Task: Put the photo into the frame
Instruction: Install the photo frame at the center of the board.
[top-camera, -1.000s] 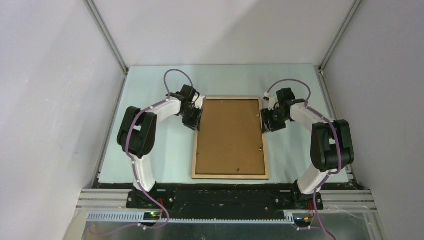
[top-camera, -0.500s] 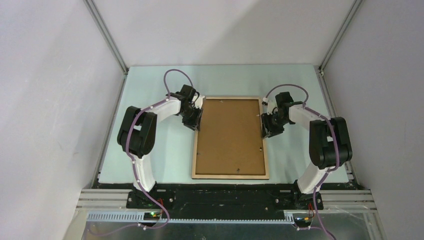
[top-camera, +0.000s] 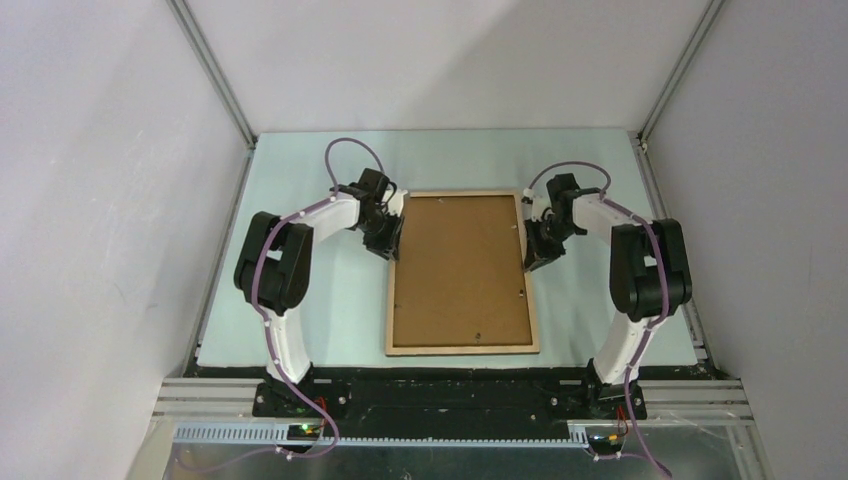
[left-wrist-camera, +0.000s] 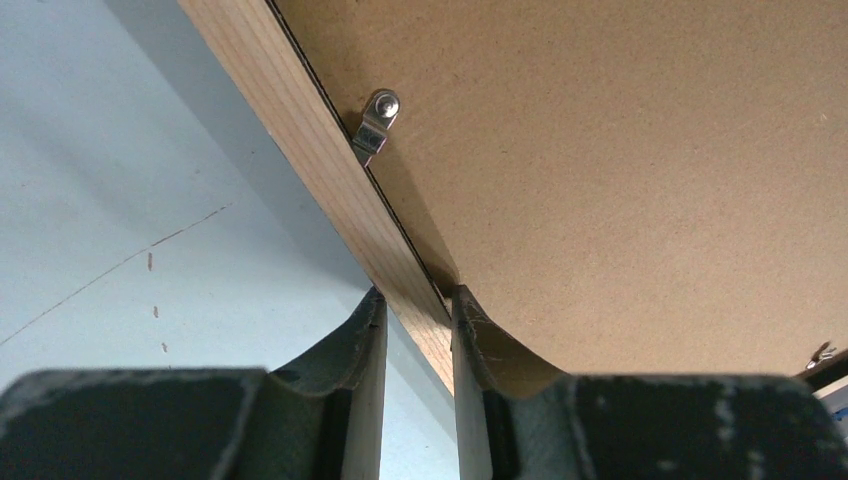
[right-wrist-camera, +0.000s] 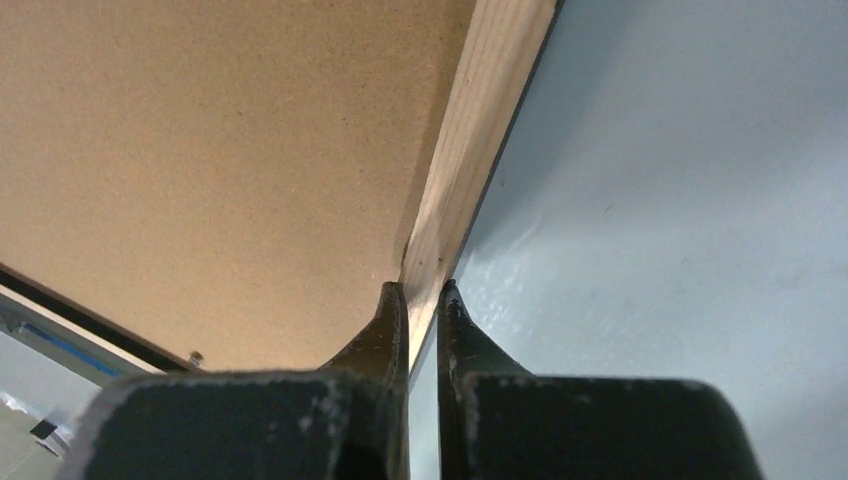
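Frame (top-camera: 462, 347) lies back-up on table (top-camera: 350, 310), brown backing board (top-camera: 460, 270) inside. Left gripper (left-wrist-camera: 418, 300) has its fingers clamped on the left wooden rail; right gripper (right-wrist-camera: 422, 295), fingers together, is at the right rail's edge.

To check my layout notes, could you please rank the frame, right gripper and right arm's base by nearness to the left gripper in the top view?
1. frame, its left rail held by the left gripper
2. right gripper, across at the right rail
3. right arm's base, near right corner
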